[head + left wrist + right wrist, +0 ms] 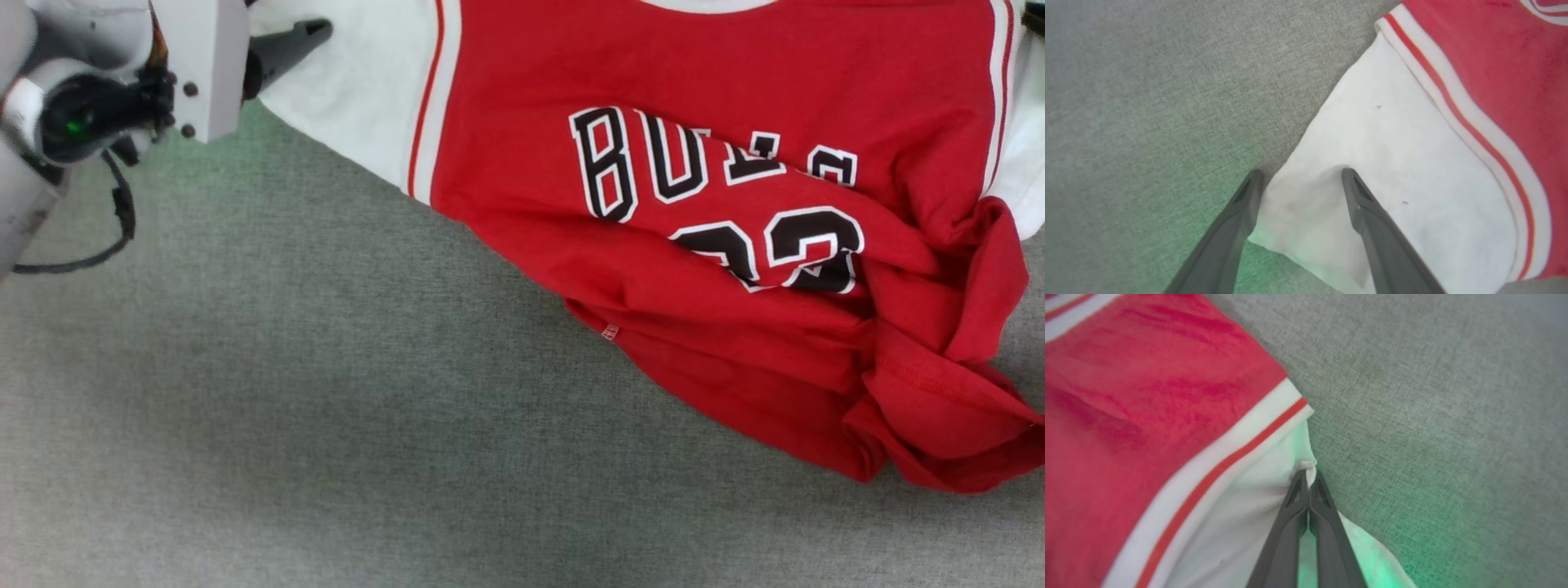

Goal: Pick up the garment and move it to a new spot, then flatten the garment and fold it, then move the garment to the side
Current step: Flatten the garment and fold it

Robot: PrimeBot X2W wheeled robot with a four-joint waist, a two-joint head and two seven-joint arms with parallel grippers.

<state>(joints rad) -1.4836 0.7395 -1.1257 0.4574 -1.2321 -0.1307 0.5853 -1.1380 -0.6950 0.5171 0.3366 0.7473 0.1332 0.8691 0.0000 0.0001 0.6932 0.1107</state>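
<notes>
Head view: the garment (735,269), a bright red jersey, lies spread on a grey cloth surface (326,425), filling the upper right of the picture. Black letters outlined in white cross its chest, with the number below them partly lost in a crease. Its lower hem is bunched in thick folds at the lower right. A white sleeve (359,90) with white-and-red striped trim points to the upper left. There one dark finger of the left gripper (302,37) reaches over it from the pale wrist housing, where a small green light glows.

Left wrist view: what the head view hides is clear here. The left gripper (1301,173) is spread wide. One finger is above the grey cloth just beside the sleeve's edge, and the other lies over the white fabric. The sleeve's corner sits between them, unpinched. The striped trim and the red body run along the right side.

Right wrist view: the right gripper (1309,473) has its two fingers pressed together, pinching a small fold at the edge of the garment's white sleeve fabric. Red body and striped trim lie to the left, bare grey cloth to the right, tinted green near the bottom
</notes>
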